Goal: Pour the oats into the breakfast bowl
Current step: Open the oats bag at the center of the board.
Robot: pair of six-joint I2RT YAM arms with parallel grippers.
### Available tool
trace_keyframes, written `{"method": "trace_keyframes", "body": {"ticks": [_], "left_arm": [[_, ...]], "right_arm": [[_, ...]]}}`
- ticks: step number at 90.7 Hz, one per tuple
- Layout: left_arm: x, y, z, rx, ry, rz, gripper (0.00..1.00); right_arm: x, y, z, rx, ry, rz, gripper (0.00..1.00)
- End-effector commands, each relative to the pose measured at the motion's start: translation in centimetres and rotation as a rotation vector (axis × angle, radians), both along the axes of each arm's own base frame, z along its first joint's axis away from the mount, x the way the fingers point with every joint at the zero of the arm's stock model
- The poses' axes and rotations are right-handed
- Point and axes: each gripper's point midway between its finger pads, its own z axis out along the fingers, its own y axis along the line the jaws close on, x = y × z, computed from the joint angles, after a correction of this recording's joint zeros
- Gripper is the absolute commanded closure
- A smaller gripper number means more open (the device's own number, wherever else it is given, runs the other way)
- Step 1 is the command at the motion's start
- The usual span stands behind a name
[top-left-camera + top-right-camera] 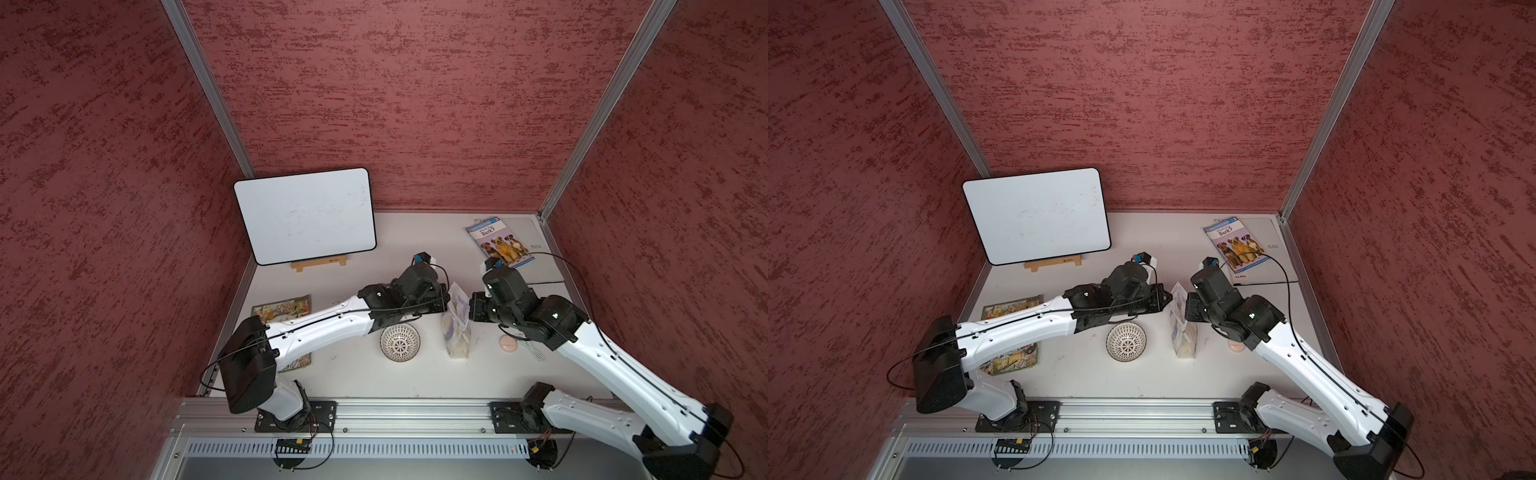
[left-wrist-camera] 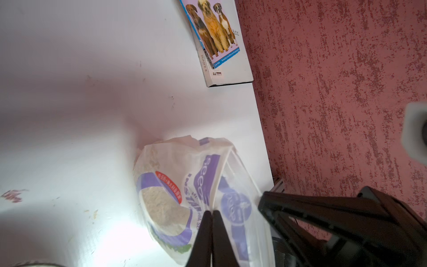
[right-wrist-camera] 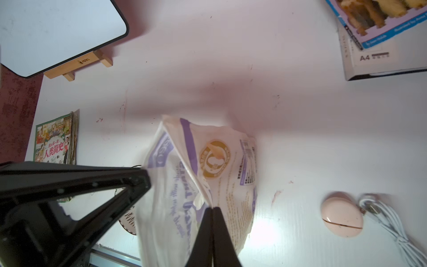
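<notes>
By the table's [image 1: 353, 374] left edge lies a colourful illustrated paperback book [image 1: 291, 307], partly under the left arm; in the far left corner a white rectangular wipe-board with a black rim [image 1: 305, 216] leans on a small wooden stand [image 1: 318, 264]; the left gripper [image 2: 211, 211] has its black fingers pressed together on the purple-printed front wall of the pouch's top; below that arm, about midway between the left and right edges, sits the small round white breakfast bowl with a dark lattice inside [image 1: 400, 341], its pattern showing in full; just beside it to the right, not touching, stands the white plastic pouch with purple print [image 1: 456, 328], upright on the table; the oats [image 2: 161, 208] are inside it, pale beige behind the oval clear window; the right gripper [image 3: 213, 208] is pinched shut on the pouch's opposite top wall, the one with the gold round emblem; nearer the right edge a flat pale pink disc [image 3: 342, 215] rests beside a coiled white cable [image 3: 388, 222]; in the far right corner a blue-bordered book showing three dogs [image 1: 500, 245] lies on a flat grey box marked A4 [image 1: 544, 262].
</notes>
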Motion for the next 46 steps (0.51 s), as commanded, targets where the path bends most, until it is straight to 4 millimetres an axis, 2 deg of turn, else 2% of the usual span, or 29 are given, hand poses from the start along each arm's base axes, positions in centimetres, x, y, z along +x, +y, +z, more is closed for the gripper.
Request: {"method": "trace_keyframes", "body": {"ticks": [1, 10, 42, 46], "left_arm": [[0.7, 1.7, -0.2, 0.027, -0.011, 0.039, 1.0], [0.4, 0.9, 0.0, 0.035, -0.018, 0.016, 1.0], [0.1, 0.2, 0.9, 0.026, -0.03, 0.0, 1.0], [0.0, -0.1, 1.3, 0.041, -0.035, -0.001, 1.0]], "right_arm": [[-0.1, -1.7, -0.1, -0.058, -0.015, -0.049, 1.0], [0.0, -1.1, 0.2, -0.03, -0.019, -0.032, 1.0], [0.1, -0.1, 1.0, -0.025, -0.014, 0.016, 1.0], [0.1, -0.3, 1.1, -0.051, -0.011, 0.018, 0.92]]}}
